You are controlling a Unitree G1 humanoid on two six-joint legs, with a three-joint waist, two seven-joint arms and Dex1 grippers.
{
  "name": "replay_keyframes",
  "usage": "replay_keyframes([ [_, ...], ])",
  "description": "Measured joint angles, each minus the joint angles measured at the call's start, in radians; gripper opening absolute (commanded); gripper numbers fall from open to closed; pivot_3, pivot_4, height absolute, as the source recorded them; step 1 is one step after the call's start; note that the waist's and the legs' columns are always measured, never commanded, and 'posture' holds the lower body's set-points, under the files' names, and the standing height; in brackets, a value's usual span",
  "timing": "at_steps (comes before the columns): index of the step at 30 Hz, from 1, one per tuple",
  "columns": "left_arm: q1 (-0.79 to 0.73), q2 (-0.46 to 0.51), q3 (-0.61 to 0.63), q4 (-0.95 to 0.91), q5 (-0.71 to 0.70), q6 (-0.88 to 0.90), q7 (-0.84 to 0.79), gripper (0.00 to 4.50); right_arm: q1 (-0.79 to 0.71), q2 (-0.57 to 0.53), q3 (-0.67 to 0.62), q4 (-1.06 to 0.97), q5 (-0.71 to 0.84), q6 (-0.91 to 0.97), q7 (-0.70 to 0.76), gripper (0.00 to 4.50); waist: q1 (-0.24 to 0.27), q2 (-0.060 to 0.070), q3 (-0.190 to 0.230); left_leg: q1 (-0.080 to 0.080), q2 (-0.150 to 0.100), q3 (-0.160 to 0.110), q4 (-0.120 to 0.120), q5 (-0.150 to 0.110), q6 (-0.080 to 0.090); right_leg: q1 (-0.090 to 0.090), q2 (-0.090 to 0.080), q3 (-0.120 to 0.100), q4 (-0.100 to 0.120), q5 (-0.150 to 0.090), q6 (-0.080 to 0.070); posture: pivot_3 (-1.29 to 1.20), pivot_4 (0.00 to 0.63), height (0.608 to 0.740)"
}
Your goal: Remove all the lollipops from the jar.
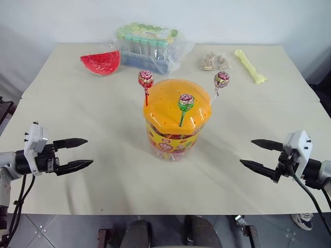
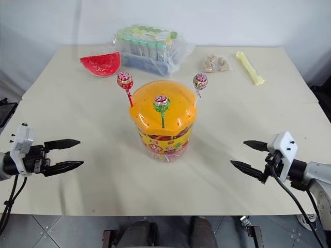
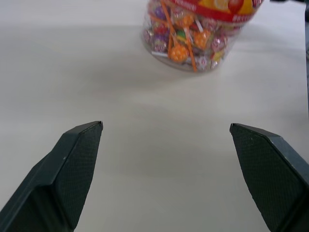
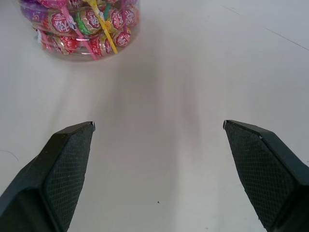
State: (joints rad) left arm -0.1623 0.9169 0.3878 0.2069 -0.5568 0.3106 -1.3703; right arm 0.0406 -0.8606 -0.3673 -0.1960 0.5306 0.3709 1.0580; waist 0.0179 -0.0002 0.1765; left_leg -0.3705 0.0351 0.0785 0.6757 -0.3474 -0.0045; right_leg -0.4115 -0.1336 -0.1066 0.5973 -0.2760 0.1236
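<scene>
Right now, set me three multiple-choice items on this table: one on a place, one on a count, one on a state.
1. Where does the jar stand?
A. mid-table, between the two grippers
B. at the far right corner
C. on the floor

2. How many lollipops stand in the orange lid?
A. one
B. three
C. five

3. How are the left gripper and right gripper?
A. both shut on sticks
B. one open, one shut
C. both open, holding nothing

Key: 1 A, it sits centred between the arms. 2 B, the red lollipop, green lollipop and white-stick lollipop rise from it. 3 C, fingers spread over bare table.
</scene>
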Motion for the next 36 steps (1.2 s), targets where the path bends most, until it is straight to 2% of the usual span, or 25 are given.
replay_keyframes([
  [5, -0.023, 0.000, 0.003, -0.003, -0.006, 0.031, 0.049, 4.50, -0.017, 0.000, 0.004, 0.000, 0.000, 0.001, 0.000, 4.48, 0.001, 0.000, 0.000, 0.000, 0.000, 0.000, 0.004, -0.001, 0.000, 0.000, 0.000, 0.001, 0.004, 0.000, 0.000, 0.00, 0.150, 0.740],
  [12, 0.021, 0.004, 0.028, -0.080, -0.016, 0.103, 0.082, 4.50, -0.027, 0.000, 0.007, 0.001, 0.003, 0.003, 0.003, 4.48, 0.000, 0.000, 0.000, 0.000, 0.001, 0.000, 0.005, -0.001, 0.001, 0.000, 0.000, 0.002, 0.004, 0.000, 0.000, 0.00, 0.150, 0.740],
  [17, 0.005, 0.065, 0.101, -0.126, -0.091, 0.177, 0.065, 4.50, -0.034, -0.012, 0.003, -0.008, 0.040, 0.029, 0.020, 4.48, 0.002, -0.001, 0.001, 0.000, 0.001, 0.000, 0.006, -0.001, 0.001, 0.000, 0.000, 0.002, 0.005, 0.000, 0.000, 0.00, 0.150, 0.740],
  [21, -0.085, 0.076, 0.099, -0.164, -0.109, 0.172, 0.058, 4.50, -0.058, -0.023, -0.002, -0.050, 0.078, 0.047, 0.038, 4.48, 0.006, -0.001, 0.001, 0.000, 0.001, 0.000, 0.006, -0.001, 0.001, 0.000, 0.000, 0.002, 0.005, 0.000, 0.000, 0.00, 0.150, 0.740],
  [28, -0.355, 0.064, -0.033, -0.204, -0.159, 0.193, 0.025, 4.50, -0.142, -0.023, -0.036, -0.188, 0.231, 0.122, -0.004, 4.48, 0.006, -0.002, 0.001, 0.000, 0.000, 0.000, 0.007, -0.001, 0.000, 0.000, 0.001, 0.002, 0.007, 0.000, 0.000, 0.00, 0.150, 0.740],
  [31, -0.416, 0.050, -0.075, -0.196, -0.163, 0.193, 0.008, 4.50, -0.141, -0.023, -0.051, -0.224, 0.279, 0.150, -0.026, 4.48, 0.006, -0.002, 0.001, 0.000, 0.000, 0.001, 0.007, -0.001, 0.001, 0.000, 0.001, 0.003, 0.006, 0.000, 0.000, 0.00, 0.150, 0.740],
  [33, -0.495, 0.009, -0.134, -0.163, -0.160, 0.190, -0.025, 4.50, -0.139, -0.021, -0.074, -0.252, 0.320, 0.174, -0.050, 4.48, 0.009, -0.002, 0.001, -0.001, 0.000, 0.000, 0.008, -0.001, 0.001, 0.000, 0.001, 0.003, 0.007, 0.000, 0.000, 0.00, 0.150, 0.740],
  [36, -0.652, -0.104, -0.224, -0.070, -0.144, 0.158, -0.081, 4.50, -0.113, -0.017, -0.114, -0.343, 0.389, 0.200, -0.101, 4.48, 0.020, -0.004, 0.002, -0.001, -0.001, -0.001, 0.010, -0.001, 0.001, 0.001, 0.001, 0.003, 0.007, 0.000, 0.001, 0.00, 0.150, 0.740],
])
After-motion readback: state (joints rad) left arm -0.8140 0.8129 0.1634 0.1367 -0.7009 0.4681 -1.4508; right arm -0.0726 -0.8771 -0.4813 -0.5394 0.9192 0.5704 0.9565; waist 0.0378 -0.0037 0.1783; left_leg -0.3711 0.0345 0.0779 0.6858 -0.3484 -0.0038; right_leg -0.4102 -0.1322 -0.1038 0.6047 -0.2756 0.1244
